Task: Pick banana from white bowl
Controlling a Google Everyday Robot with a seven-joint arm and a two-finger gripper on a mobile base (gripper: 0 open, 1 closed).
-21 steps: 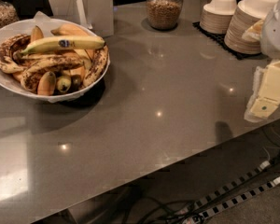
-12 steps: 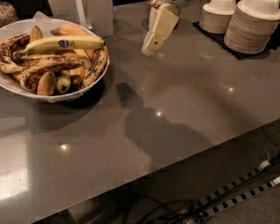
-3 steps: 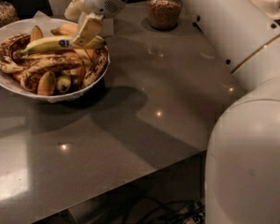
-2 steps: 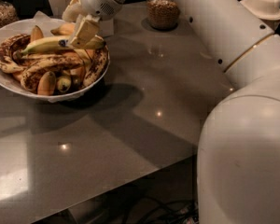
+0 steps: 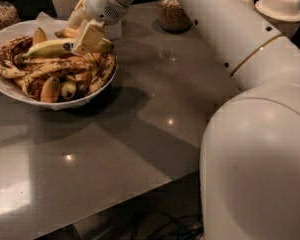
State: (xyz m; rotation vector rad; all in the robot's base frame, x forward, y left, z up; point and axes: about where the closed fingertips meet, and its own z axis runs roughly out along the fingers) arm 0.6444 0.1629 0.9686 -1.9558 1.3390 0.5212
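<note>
The white bowl [image 5: 10,90] sits at the table's back left, heaped with bananas. The clean yellow banana [image 5: 46,48] with a dark blue sticker lies on top, running left to right, above brown-spotted bananas [image 5: 50,69] and short stubby ones [image 5: 51,89]. My gripper [image 5: 83,29] hangs over the bowl's right side at the yellow banana's right end. It is open, with one finger [image 5: 89,36] in front of the banana and the other behind it. The banana's right tip shows past the front finger.
A glass jar of nuts [image 5: 172,11] stands behind the bowl to the right. Stacks of small paper bowls [image 5: 282,6] are at the back right. Another jar [image 5: 2,15] is at the far left. My white arm [image 5: 250,134] fills the right side. The table's front edge runs diagonally.
The gripper swung from the table's right side across to the bowl. In the last second it settled slightly lower and left at the yellow banana's right end.
</note>
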